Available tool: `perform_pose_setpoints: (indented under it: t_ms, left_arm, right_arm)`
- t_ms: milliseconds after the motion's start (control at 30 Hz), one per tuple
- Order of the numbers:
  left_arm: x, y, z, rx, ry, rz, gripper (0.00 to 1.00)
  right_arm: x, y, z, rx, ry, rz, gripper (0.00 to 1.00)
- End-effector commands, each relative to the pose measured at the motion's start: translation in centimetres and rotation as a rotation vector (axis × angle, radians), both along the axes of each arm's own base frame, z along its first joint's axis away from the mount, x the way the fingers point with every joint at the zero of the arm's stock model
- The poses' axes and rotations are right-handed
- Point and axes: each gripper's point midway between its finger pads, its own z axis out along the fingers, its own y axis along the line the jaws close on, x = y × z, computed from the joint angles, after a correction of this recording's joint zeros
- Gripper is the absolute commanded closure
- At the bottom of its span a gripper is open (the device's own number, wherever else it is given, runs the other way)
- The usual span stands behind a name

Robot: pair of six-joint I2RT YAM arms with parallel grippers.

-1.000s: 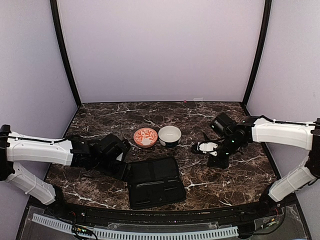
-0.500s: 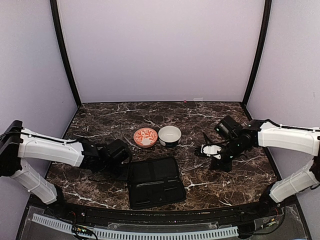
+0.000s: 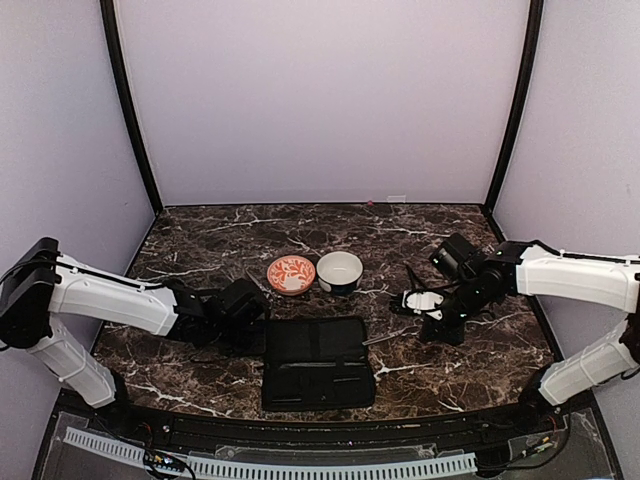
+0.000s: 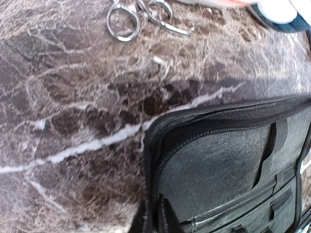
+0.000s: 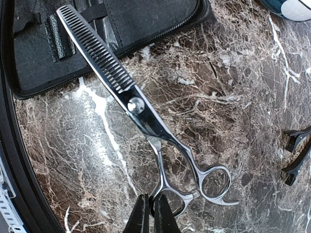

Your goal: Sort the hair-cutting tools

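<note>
Top external shows the dark marble worktop with the flat black case lying open near my bases. Behind it, the orange-patterned bowl and the white bowl stand side by side. My left jaws sit at the case's left edge. My right jaws are low over the worktop to the right of the case, well apart from the left ones.

In the left wrist view my left jaws are pinched onto the case's zippered rim, with the fingertips on either side of it below the rounded corner. Beyond, on bare marble near the orange bowl, lies a pair of silvery scissors. Only its ring handles show, at the top of the view.

In the right wrist view my right jaws are pressed together, fingertips right at the lower ring of the thinning scissors. I cannot tell whether they pinch that ring or merely meet it. These scissors are closed, and the tip of the toothed blade reaches over the case's edge. Two slim dark tools lie at the right edge, apart from the scissors.
</note>
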Motion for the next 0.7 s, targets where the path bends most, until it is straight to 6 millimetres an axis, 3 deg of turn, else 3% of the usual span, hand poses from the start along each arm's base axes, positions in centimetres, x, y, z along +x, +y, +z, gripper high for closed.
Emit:
perform_pose_setpoints:
  t_ms: [0, 233, 600, 633, 667]
  left_arm:
    - [2.1, -1.3, 1.2, -0.038, -0.089, 0.035, 1.0]
    - [3.8, -1.2, 2.2, -0.036, -0.155, 0.119, 1.0]
    - [3.7, 0.2, 2.3, -0.125, -0.181, 0.24, 1.0]
    - [3.7, 0.1, 2.6, -0.121, -0.189, 0.225, 0.97]
    - [3.7, 0.1, 3.0, -0.107, -0.197, 0.197, 0.86]
  right_arm:
    - [0.2, 0.8, 0.8, 0.045, -0.023, 0.003, 1.0]
    - [0.8, 2.1, 1.7, 0.05, -0.015, 0.005, 1.0]
    - [0.1, 2.5, 1.8, 0.037, -0.004, 0.033, 1.0]
    - [0.1, 2.6, 1.7, 0.037, -0.002, 0.032, 1.0]
    - [0.2, 2.7, 1.8, 0.04, -0.004, 0.029, 1.0]
